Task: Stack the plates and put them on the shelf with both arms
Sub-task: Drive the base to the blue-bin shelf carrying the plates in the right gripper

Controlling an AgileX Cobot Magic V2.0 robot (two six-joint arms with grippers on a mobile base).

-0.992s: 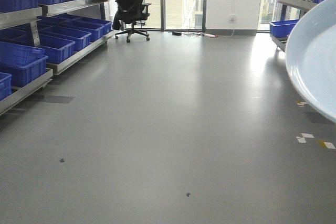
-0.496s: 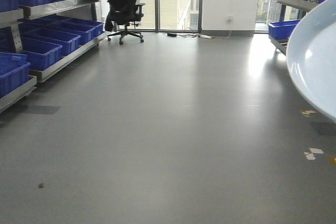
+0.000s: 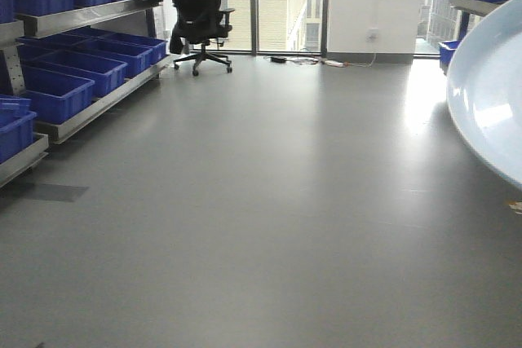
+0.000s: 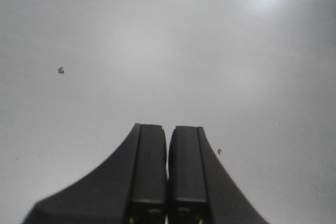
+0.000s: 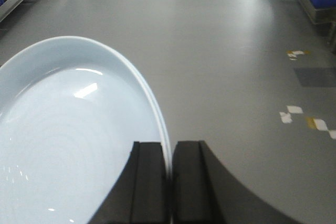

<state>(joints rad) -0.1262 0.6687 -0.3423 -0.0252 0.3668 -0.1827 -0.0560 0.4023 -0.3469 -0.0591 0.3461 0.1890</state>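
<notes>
Pale bluish glaze fills your right wrist view: the plate has its rim pinched between the closed fingers of the right end effector, and the dish spreads out to the left, above the floor. You cannot tell whether a second plate is stacked with it. Your left end effector is closed on nothing. Shelving is not yet done, and the blue bins stand well apart.

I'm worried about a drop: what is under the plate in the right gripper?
Grey floor shows past the plate, which the right gripper pinches at its rim. The patch directly beneath is covered by the plate itself, so anything lying there cannot be seen.
</notes>
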